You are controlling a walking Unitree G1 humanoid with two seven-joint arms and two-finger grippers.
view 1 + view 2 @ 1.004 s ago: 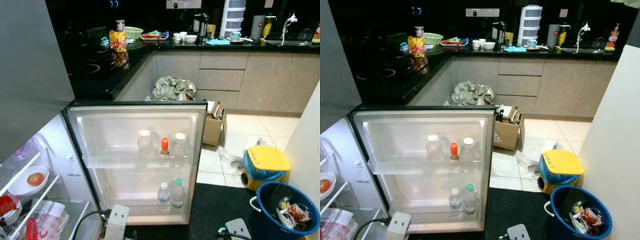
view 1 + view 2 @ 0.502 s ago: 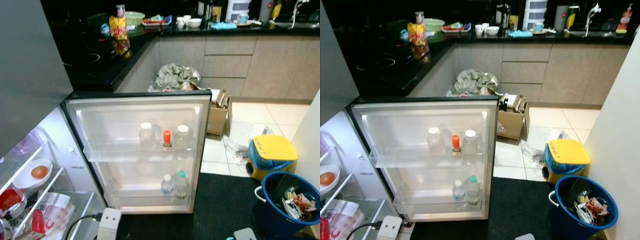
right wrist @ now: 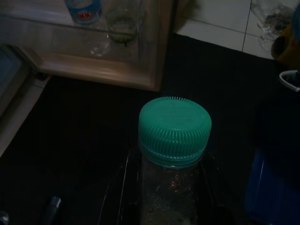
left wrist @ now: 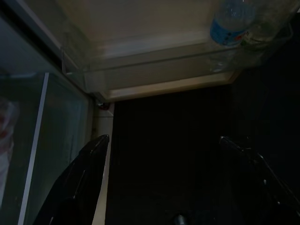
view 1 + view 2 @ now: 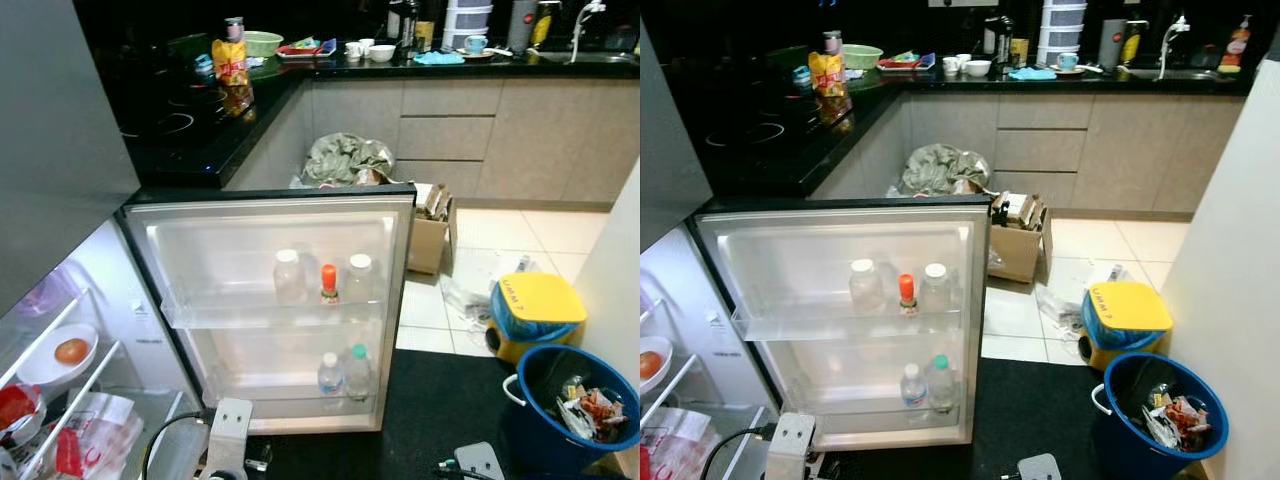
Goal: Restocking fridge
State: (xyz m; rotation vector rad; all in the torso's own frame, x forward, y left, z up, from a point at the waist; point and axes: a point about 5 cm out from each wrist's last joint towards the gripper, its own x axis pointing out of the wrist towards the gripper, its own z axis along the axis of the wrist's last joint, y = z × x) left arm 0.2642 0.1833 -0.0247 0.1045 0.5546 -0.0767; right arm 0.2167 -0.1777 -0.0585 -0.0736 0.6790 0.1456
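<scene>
Right gripper is clamped around a green-capped bottle above the black mat. Left gripper hangs with fingers spread. At 12 o'clock stands the fridge door, its shelves carrying bottles.

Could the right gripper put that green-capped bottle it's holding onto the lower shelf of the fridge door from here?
Probably yes. The right gripper holds the green-capped bottle low over the dark mat, and the fridge door stands wide open with free space left of the two bottles on its lower shelf.
</scene>
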